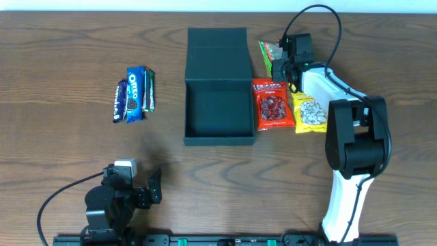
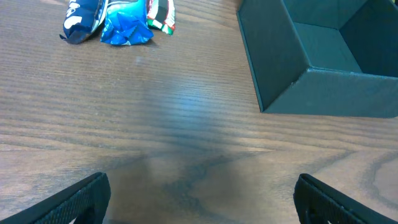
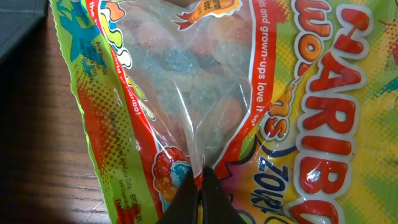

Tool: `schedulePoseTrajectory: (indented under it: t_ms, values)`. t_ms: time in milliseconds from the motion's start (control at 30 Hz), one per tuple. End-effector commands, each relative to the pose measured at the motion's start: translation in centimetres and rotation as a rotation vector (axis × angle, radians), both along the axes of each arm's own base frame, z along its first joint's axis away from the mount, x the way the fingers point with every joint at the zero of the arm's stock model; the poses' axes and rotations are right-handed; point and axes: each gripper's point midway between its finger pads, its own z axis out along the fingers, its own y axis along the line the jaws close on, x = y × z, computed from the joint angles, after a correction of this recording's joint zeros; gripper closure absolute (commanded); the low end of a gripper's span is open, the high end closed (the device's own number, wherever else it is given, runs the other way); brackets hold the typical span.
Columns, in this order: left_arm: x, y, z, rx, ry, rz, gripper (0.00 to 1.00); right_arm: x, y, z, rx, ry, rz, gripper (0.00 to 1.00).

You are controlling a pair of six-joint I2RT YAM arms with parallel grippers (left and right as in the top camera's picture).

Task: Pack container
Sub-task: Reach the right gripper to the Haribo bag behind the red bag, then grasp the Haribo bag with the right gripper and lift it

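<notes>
1. The cookie packs (image 1: 134, 94) lie far left. The left gripper (image 2: 202, 199), at the front, is spread wide and holds nothing.
2. The box (image 1: 218, 106) sits open in the middle with nothing inside.
3. Just right of the box, the right gripper (image 3: 202, 186) pinches a candy bag (image 3: 217, 93). The pinch is thin, so the slippery bag may slide out or catch on the box wall.

I take this for a robotics lab bench. I'm looking down on a wood-grain table (image 1: 54, 55) with the left arm (image 1: 109, 205) and right arm (image 1: 355, 137) fixed to a black rail (image 1: 225, 240) along 6 o'clock. A cable (image 1: 319, 7) loops at 1 o'clock. Props are laid out: Oreo packet (image 1: 136, 92) at 9, gummy packet (image 1: 268, 53) at 1, container (image 1: 218, 140) central.
</notes>
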Motion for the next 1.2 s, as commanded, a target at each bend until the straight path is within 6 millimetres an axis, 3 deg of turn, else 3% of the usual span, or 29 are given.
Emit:
schedulePoseTrajectory:
  t_ms: [0, 167, 333, 467, 567, 633, 733, 800, 933, 967, 1033, 1067, 1133, 1167]
  values:
    - [0.0, -0.1, 0.0, -0.008, -0.003, -0.006, 0.05, -1.0, -0.6, -1.2, -0.003, 0.049, -0.003, 0.99]
    - [0.0, -0.1, 0.0, -0.008, -0.003, -0.007, 0.05, 0.6, -0.3, 6.0, 0.009, -0.110, 0.011, 0.99]
    - [0.0, -0.1, 0.0, -0.008, -0.003, -0.006, 0.05, 0.0, 1.7, 17.0, 0.019, -0.321, 0.199, 0.99]
    - [0.0, -0.1, 0.0, -0.008, -0.003, -0.007, 0.05, -2.9, 3.5, 23.4, 0.099, -0.405, 0.306, 0.99]
    - [0.0, -0.1, 0.0, -0.008, -0.003, -0.006, 0.05, -5.9, 5.8, 26.0, 0.131, -0.434, 0.497, 0.99]
    - [0.0, -0.1, 0.0, -0.008, -0.003, -0.007, 0.05, -9.0, 8.1, 27.5, 0.195, -0.441, 0.672, 0.99]
    - [0.0, -0.1, 0.0, -0.008, -0.003, -0.007, 0.05, -12.7, 10.4, 28.2, 0.275, -0.420, 0.848, 0.99]
    - [0.0, -0.1, 0.0, -0.008, -0.003, -0.006, 0.05, -13.8, 11.0, 27.5, 0.284, -0.375, 0.870, 0.99]
    - [0.0, -0.1, 0.0, -0.008, -0.003, -0.007, 0.05, -13.0, 8.9, 24.7, 0.191, -0.258, 0.714, 0.99]
    - [0.0, -0.1, 0.0, -0.008, -0.003, -0.006, 0.05, -12.0, 7.4, 23.8, 0.149, -0.222, 0.607, 0.91]
    - [0.0, -0.1, 0.0, -0.008, -0.003, -0.006, 0.05, -10.9, 5.1, 22.4, 0.086, -0.179, 0.476, 0.39]
    - [0.0, -0.1, 0.0, -0.008, -0.003, -0.007, 0.05, -10.5, 4.3, 21.7, 0.060, -0.161, 0.440, 0.22]
    - [0.0, -0.1, 0.0, -0.008, -0.003, -0.006, 0.05, -10.0, 3.2, 19.9, 0.028, -0.115, 0.404, 0.02]
    - [0.0, -0.1, 0.0, -0.008, -0.003, -0.007, 0.05, -9.8, 3.0, 18.9, 0.030, -0.089, 0.398, 0.01]
